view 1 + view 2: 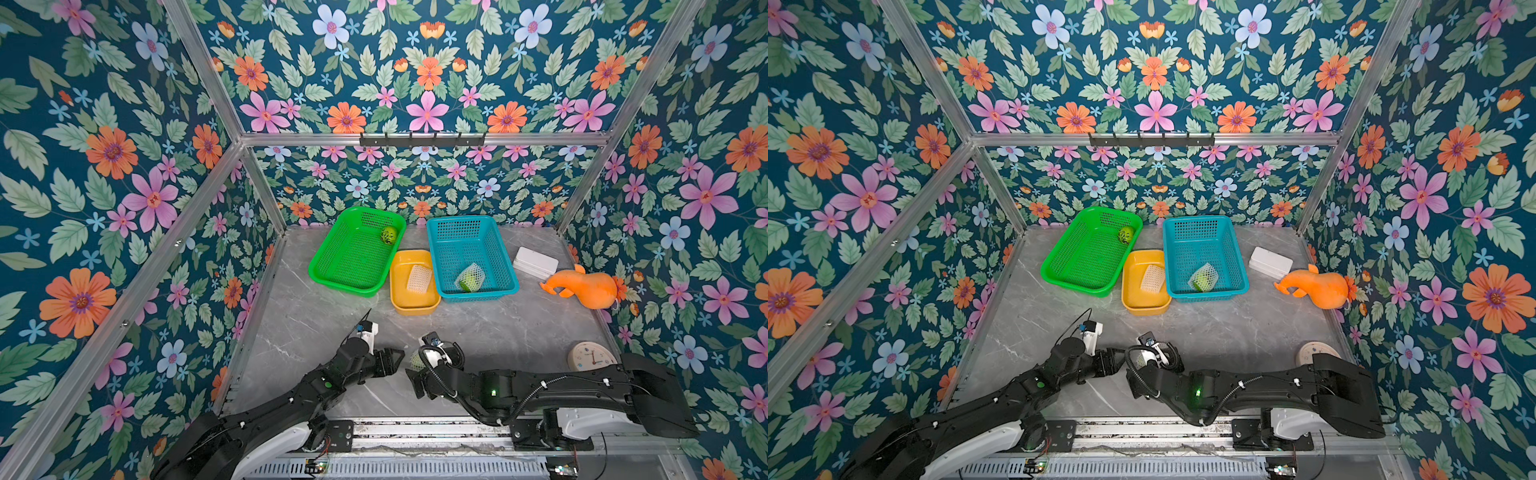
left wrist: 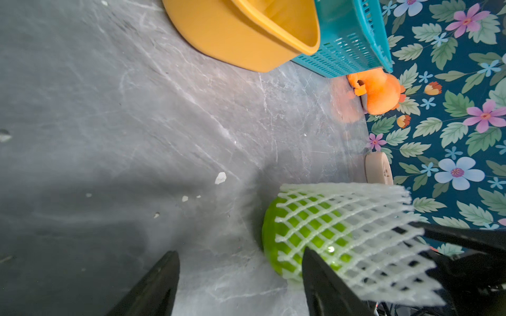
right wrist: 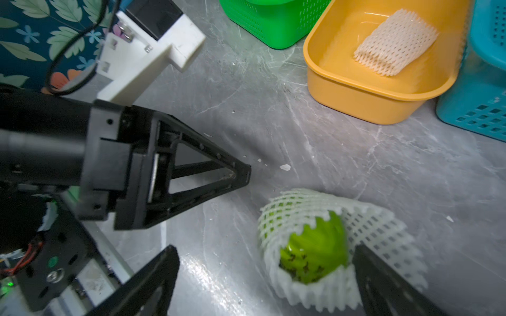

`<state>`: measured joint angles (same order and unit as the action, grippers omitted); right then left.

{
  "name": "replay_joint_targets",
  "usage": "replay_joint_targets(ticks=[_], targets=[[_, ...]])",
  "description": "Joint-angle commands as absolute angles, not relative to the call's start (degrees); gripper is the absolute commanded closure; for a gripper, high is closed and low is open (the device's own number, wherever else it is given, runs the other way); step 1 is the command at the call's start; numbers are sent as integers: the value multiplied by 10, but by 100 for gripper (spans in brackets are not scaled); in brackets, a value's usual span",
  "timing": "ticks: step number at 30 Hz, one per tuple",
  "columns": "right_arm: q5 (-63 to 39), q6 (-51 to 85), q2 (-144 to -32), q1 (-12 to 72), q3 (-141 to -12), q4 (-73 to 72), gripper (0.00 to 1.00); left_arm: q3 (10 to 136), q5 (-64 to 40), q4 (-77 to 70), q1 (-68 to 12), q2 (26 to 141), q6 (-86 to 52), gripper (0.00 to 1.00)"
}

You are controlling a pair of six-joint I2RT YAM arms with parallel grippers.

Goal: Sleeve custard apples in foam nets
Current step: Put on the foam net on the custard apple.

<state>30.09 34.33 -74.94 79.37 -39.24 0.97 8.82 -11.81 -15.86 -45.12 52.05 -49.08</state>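
**Near edge of the counter point(image 1: 316, 332).** One custard apple point(image 3: 315, 254) lies on the grey surface inside a foam net point(image 3: 377, 227). The net wraps its sides. Green skin with dark marks shows at the open end. In the left wrist view the net runs on past the fruit as an empty tube. A few white crumbs point(image 3: 285, 167) lie close by.

**Claws.** The right claw point(image 3: 265, 247) is open, jaws spread wide. The netted fruit lies on the counter below them; contact cannot be confirmed. It grips nothing. The left claw point(image 2: 239, 253) is partly open, with counter and the edge of the netted fruit in view between its jaws. In the right wrist view its tip stands apart from the net. In both top views the two claws face each other, and the right wrist hides most of the fruit.

**Back of the counter.**
- The green basket point(image 1: 316, 270) holds one bare custard apple point(image 1: 389, 236) in a far corner.
- The yellow tub point(image 1: 411, 309) sits between the two baskets, close against both. It holds one flat foam net point(image 1: 419, 278).
- The blue basket point(image 1: 478, 296) holds a sleeved custard apple point(image 1: 470, 277) near its front wall.

**Right side.** A white box point(image 1: 535, 262) lies just beside the blue basket. An orange gourd toy point(image 1: 590, 289) lies against the wall. A clock point(image 1: 590, 357) lies flat near the right arm.
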Motion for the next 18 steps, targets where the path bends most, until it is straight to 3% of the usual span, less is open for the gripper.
replay_joint_targets(ticks=[1, 10, 18], targets=[[291, 362, -731, 794, -390, 21, 1, 93, -126, -174, -451, 522, -486, 25], [321, 370, -652, 778, -403, 88, 2, 99, -124, -172, -451, 525, -493, 23], [219, 439, -561, 635, -404, 234, 13, 121, -137, -133, -451, 531, -482, 32]])
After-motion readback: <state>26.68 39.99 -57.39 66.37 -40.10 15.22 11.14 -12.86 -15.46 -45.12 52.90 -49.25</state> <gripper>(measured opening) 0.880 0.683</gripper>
